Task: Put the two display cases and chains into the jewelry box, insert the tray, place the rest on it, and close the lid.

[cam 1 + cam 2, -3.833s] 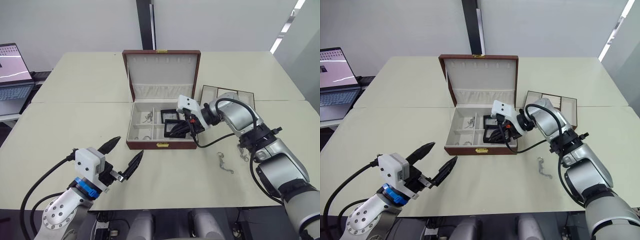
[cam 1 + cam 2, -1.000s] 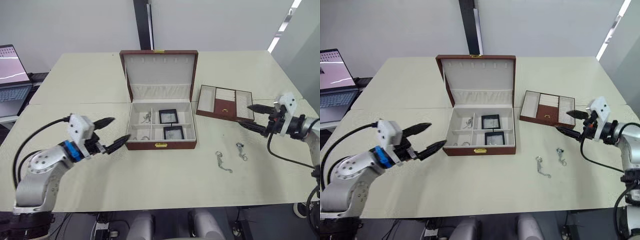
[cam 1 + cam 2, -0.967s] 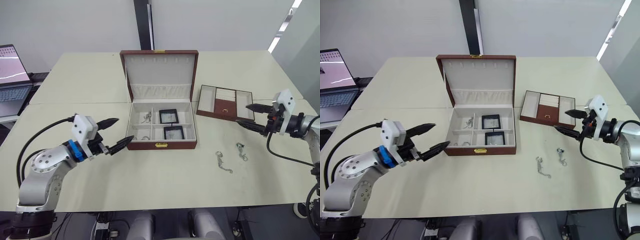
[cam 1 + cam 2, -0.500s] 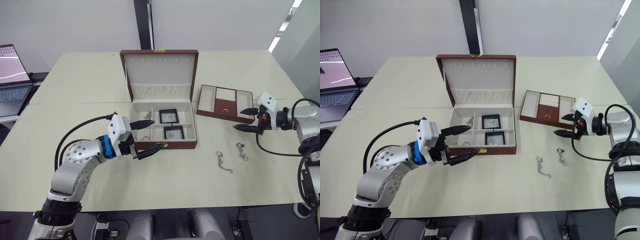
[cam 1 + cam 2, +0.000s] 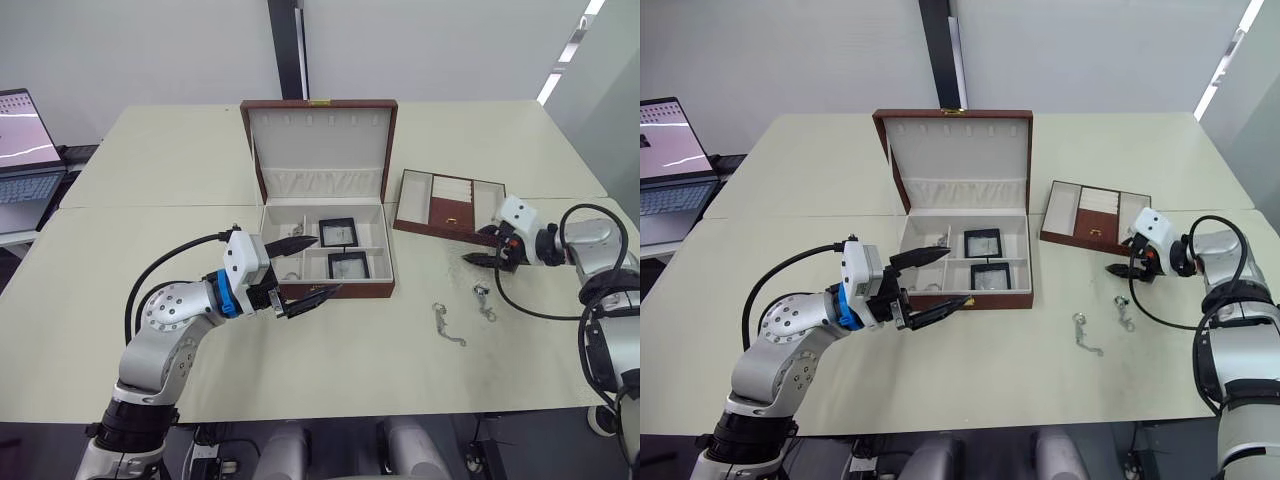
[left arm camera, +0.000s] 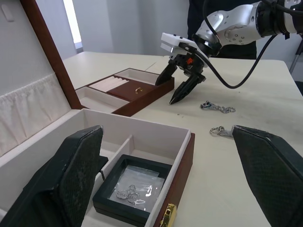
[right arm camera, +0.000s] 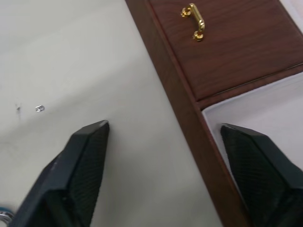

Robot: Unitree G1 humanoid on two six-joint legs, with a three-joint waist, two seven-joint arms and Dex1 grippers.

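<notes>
The jewelry box point(image 5: 325, 291) stands open at mid-table with its lid point(image 5: 318, 140) upright. The two display cases point(image 5: 338, 232) point(image 5: 347, 265) lie in its right compartments, and chains point(image 5: 291, 238) in a left one. Two more chains point(image 5: 449, 325) point(image 5: 483, 300) lie on the table to the right. The tray point(image 5: 440, 228) sits right of the box. My left gripper point(image 5: 326, 264) hovers open over the box's front edge. My right gripper point(image 7: 164, 126) is open astride the tray's front wall, one finger point(image 7: 80, 165) over the table, the other over a cream compartment point(image 7: 265, 113).
A laptop point(image 5: 25, 150) stands beyond the table's far left corner. The tray's gold pull point(image 7: 195, 21) lies just past my right fingers. Bare table stretches along the near side and the far left. A seam crosses the table behind the box.
My left arm swung right, from the bare table to the box's front edge. My right gripper moved right to the tray's front wall and its jaws opened.
</notes>
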